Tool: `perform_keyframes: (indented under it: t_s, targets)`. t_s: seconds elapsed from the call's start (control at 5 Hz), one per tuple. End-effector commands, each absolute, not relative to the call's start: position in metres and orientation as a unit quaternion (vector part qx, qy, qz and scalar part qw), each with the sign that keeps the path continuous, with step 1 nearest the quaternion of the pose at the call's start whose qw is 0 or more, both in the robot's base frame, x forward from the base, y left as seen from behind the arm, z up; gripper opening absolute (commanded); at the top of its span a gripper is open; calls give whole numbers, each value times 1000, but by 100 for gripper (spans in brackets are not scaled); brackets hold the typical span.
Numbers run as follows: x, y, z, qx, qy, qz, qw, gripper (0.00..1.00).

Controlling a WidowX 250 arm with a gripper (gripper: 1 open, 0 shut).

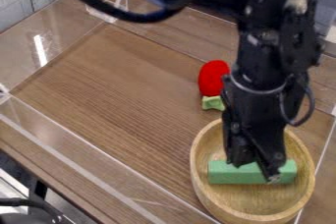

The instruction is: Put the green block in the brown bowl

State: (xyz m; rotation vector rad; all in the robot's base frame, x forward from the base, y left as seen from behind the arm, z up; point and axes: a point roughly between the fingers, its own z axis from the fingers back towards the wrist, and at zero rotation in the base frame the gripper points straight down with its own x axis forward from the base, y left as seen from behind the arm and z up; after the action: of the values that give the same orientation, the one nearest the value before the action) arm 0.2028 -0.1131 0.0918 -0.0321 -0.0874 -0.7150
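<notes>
Sitting nearest the camera, the large round light-brown wooden bowl (256, 181) rested on the wood-grain tabletop (118, 90), close to its front right corner. Inside the bowl lay the flat, matte mid-green rectangular block (250, 174), flat on the bowl's floor. Directly above the bowl hung the black gripper (260, 159), pointing straight down, its tips just over the block and partly hiding it; whether its fingers stood apart or together could not be told from this angle, nor whether they touched the block. Just behind the bowl stood a red strawberry-shaped toy (213, 77) on a small green base. Beyond the bowl, clear plastic walls (53, 43) edged the tabletop, and the space past them was too blurred to read.
</notes>
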Motion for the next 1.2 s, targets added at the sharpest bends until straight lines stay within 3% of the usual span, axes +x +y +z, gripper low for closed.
perform_keyframes:
  t_s: [0.0, 0.2, 0.4, 0.8, 1.0]
  targets:
    - [212, -109, 125, -7, -85, -302, 950, 100]
    - [229, -76, 132, 5, -114, -270, 956, 100]
    - [250, -36, 129, 16, -136, -237, 962, 100]
    - [291, -14, 146, 25, -177, -199, 964, 100]
    - [283, -18, 142, 25, -186, -182, 965, 100]
